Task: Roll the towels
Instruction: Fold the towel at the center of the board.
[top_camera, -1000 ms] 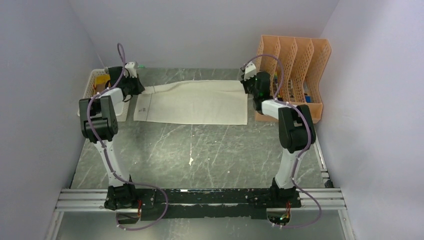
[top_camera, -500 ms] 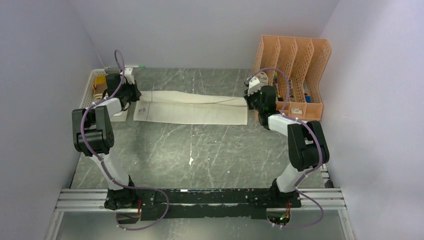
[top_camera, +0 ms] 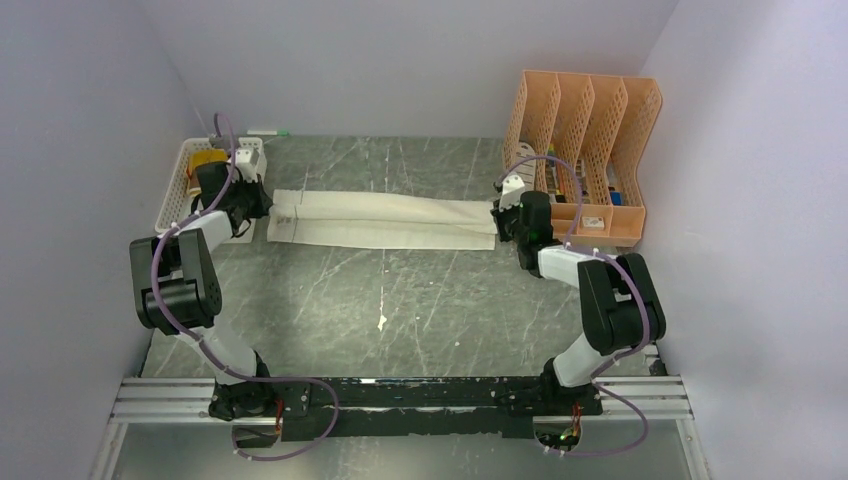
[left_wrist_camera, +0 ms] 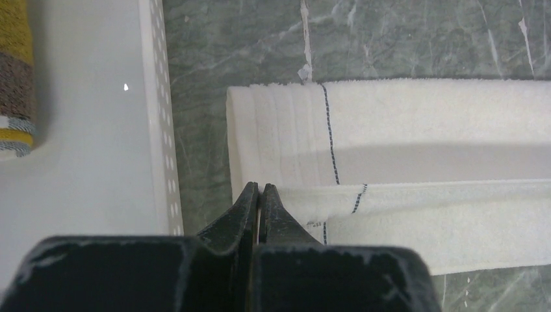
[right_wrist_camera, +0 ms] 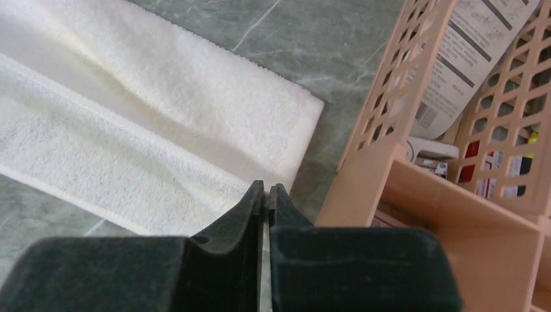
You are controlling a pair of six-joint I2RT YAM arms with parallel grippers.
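Observation:
The cream-white towel [top_camera: 385, 222] lies flat across the back of the table, its far long edge folded over toward the near side. My left gripper [top_camera: 262, 205] is shut on its left end; the folded edge [left_wrist_camera: 390, 195] runs out from the tips [left_wrist_camera: 259, 188]. At the other end my right gripper [top_camera: 497, 218] is shut on the folded edge [right_wrist_camera: 130, 149] at the right corner [right_wrist_camera: 267, 188]. The mustard-yellow and brown towel [top_camera: 205, 163] lies in the white basket, seen at the left wrist view's top left [left_wrist_camera: 14, 78].
The white perforated basket [top_camera: 180, 185] stands left of the towel, its wall [left_wrist_camera: 156, 130] close beside my left jaws. An orange mesh file rack [top_camera: 590, 120] with papers stands just right of my right gripper [right_wrist_camera: 416, 195]. A green-tipped pen [top_camera: 268, 132] lies by the back wall.
Both grippers have pulled the towel's far edge toward the near side, so the wide spread sheet is now a narrow folded band. Both arms have drawn back, the right one also lower.

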